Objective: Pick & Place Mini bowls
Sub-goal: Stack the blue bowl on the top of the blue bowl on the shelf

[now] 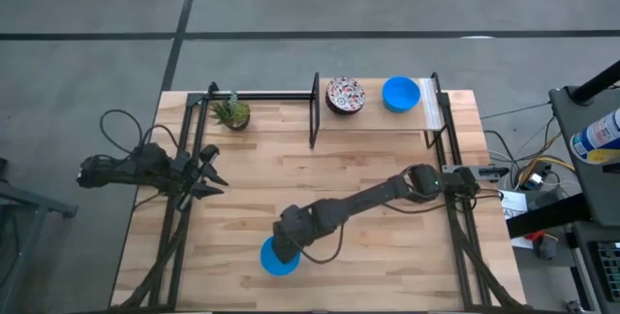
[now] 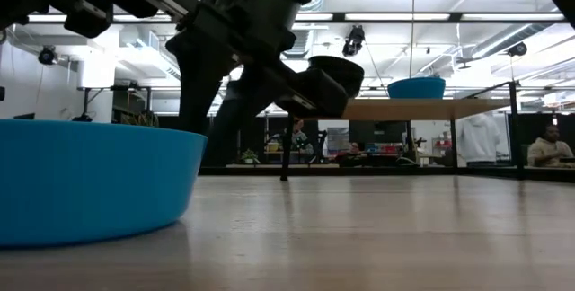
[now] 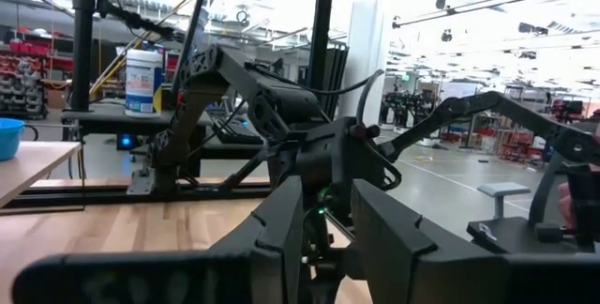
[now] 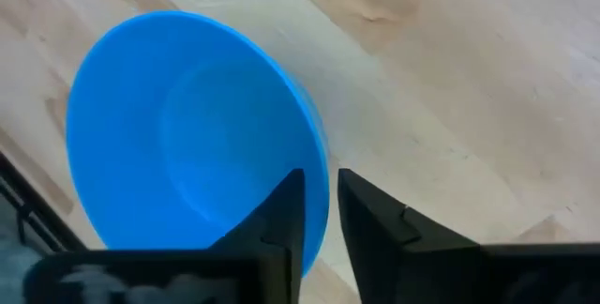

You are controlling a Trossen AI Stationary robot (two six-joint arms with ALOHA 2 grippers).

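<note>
while the right claw [image 4: 319,201] is pinching narrow over the rim of the blue mini bowl [image 4: 187,135] at the bench's [image 1: 387,159] near edge, that thin bite is risking a slip on lifting.

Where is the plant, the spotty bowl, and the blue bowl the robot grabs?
plant [image 1: 232,112], high view, its green leaves.
spotty bowl [image 1: 345,95], high view, its middle.
blue bowl [image 4: 187,135], right wrist view, its inside.
</note>
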